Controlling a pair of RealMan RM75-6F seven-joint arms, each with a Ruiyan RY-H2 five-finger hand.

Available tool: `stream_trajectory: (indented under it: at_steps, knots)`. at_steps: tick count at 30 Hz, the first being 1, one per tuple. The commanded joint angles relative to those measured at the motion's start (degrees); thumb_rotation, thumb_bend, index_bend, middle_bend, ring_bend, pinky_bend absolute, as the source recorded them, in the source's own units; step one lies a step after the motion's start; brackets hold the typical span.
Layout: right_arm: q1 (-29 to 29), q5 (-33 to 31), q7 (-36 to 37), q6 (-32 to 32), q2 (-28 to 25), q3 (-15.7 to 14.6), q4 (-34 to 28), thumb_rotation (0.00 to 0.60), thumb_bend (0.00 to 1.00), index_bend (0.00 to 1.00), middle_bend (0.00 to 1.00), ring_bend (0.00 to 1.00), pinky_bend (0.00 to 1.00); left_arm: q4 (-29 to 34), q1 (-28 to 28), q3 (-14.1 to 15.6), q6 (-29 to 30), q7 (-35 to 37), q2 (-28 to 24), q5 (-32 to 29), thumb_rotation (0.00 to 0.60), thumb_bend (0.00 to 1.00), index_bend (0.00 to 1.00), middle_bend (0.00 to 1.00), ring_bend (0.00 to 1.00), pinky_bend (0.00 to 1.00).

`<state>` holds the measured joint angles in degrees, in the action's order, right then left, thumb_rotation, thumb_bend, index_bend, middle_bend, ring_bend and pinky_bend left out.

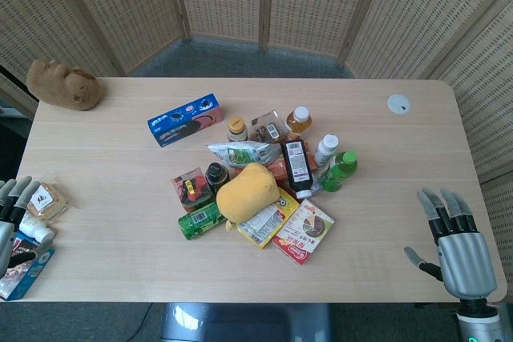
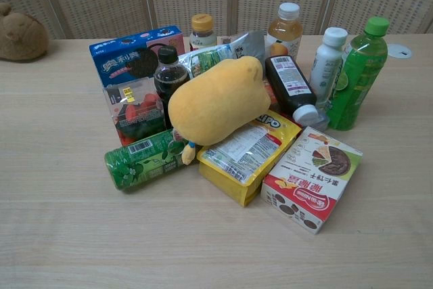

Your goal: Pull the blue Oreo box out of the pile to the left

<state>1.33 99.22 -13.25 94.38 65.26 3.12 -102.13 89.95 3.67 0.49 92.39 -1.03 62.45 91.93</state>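
Blue Oreo box (image 1: pixel 185 118) lies at the pile's (image 1: pixel 256 186) far-left fringe, toward the table's (image 1: pixel 104 198) far edge. My left hand (image 1: pixel 14 222) and right hand (image 1: pixel 454 246) rest spread, empty, at the near corners. Plan: left hand reaches in, drags box leftward, clear of the bottles

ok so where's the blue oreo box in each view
Head view: blue Oreo box lies at the pile's upper left edge, apart from most items.
Chest view: the box stands at upper left, behind the dark-capped bottle.
Shared landmark: the yellow plush toy in the pile's middle.
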Motion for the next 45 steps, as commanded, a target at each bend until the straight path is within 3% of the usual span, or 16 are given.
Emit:
stream_trajectory:
  at_steps: [1, 7, 10, 17, 23, 33, 45]
  knots:
    - [0.0, 0.0, 0.1, -0.1, 0.0, -0.1, 0.0, 0.600, 0.00, 0.00, 0.00, 0.00, 0.00, -0.1, 0.0, -0.1, -0.1, -0.2, 0.1, -0.1, 0.600, 0.00, 0.09, 0.00, 0.00, 0.00]
    - [0.0, 0.0, 0.4, -0.3, 0.0, -0.2, -0.3, 0.600, 0.00, 0.00, 0.00, 0.00, 0.00, -0.2, 0.1, -0.8, -0.5, -0.3, 0.5, -0.7, 0.600, 0.00, 0.09, 0.00, 0.00, 0.00]
    - [0.1, -0.3, 0.6, -0.5, -0.1, -0.2, -0.4, 0.600, 0.00, 0.00, 0.00, 0.00, 0.00, 0.0, 1.6, -2.6, -2.1, -2.0, 1.5, -2.1, 0.600, 0.00, 0.09, 0.00, 0.00, 0.00]
    - [0.5, -1.0, 0.4, -1.6, 0.4, -0.2, -0.1, 0.600, 0.00, 0.00, 0.00, 0.00, 0.00, 3.6, 11.6, -10.2, -11.8, -12.2, 4.1, -7.4, 0.600, 0.00, 0.11, 0.00, 0.00, 0.00]
    - [0.7, -2.4, 1.2, -2.0, 0.3, 0.3, 0.2, 0.600, 0.00, 0.00, 0.00, 0.00, 0.00, 2.6, 19.9, -15.5, -19.0, -23.0, 10.9, -15.0, 0.600, 0.00, 0.12, 0.00, 0.00, 0.00]
    - [1.3, -5.3, 2.4, -3.7, 0.4, 1.0, 1.5, 0.600, 0.00, 0.00, 0.00, 0.00, 0.00, -7.0, 31.0, -21.9, -24.8, -33.8, 21.4, -27.0, 0.600, 0.00, 0.12, 0.00, 0.00, 0.00]
    - [2.4, -8.2, 4.1, -5.9, 0.6, 1.7, 2.9, 0.600, 0.00, 0.00, 0.00, 0.00, 0.00, -26.3, 40.9, -25.0, -26.9, -39.4, 34.7, -36.6, 0.600, 0.00, 0.13, 0.00, 0.00, 0.00]
